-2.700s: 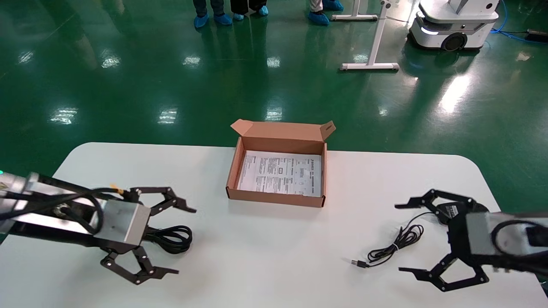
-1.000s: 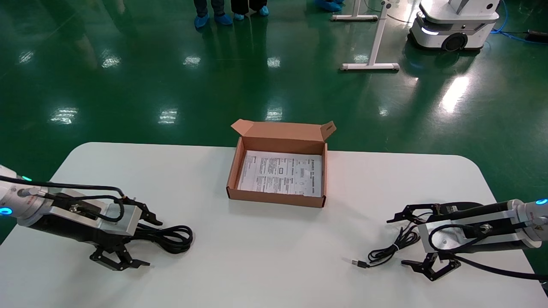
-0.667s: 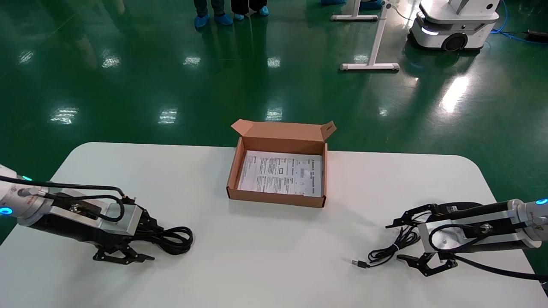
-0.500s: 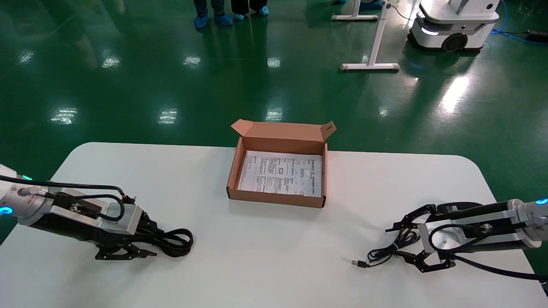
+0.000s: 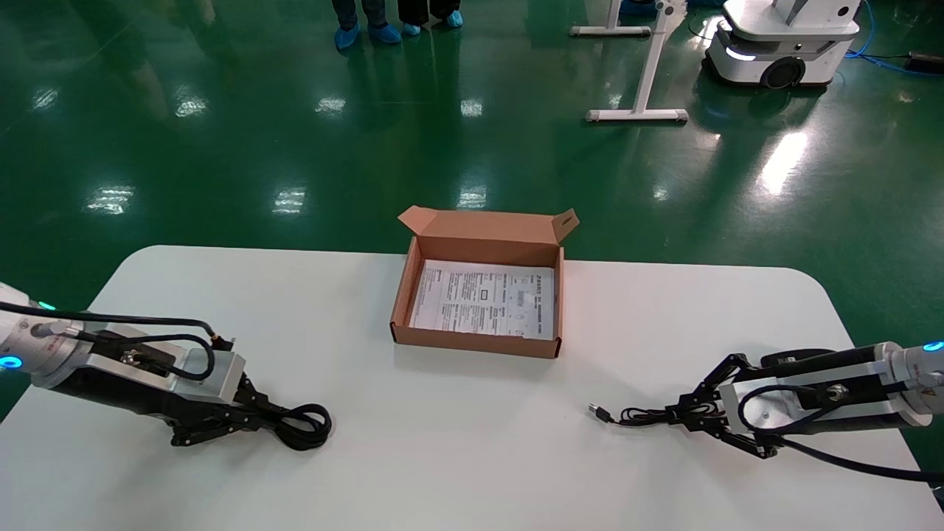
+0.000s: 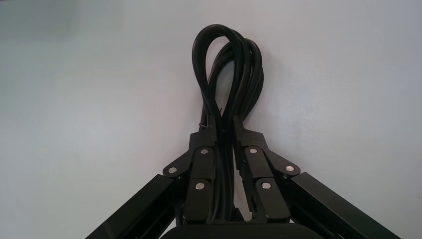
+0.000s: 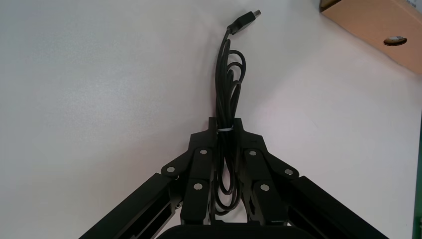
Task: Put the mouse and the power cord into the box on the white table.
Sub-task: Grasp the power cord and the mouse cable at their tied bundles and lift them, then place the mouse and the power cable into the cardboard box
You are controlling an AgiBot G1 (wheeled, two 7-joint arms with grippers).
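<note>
**The box waits empty while both cables are pinched low on the table**

The box (image 5: 479,299) sits open near the far middle of the white table (image 5: 457,457), only its printed sheet inside, flap lid standing at the back.

The power cord (image 6: 230,74) lies at the near left, its loops squeezed flat between the clenched left gripper (image 5: 221,422). Judged from that grip, the stiff coil could spring open or a plug could drag once lifted, snagging the box wall.

The mouse (image 5: 793,357) lies at the near right, mostly hidden behind the arm. The right gripper (image 5: 704,422) has clamped only its thin cable (image 7: 226,79); lifted so, the mouse would likely dangle and swing, or the cable could slip through.
</note>
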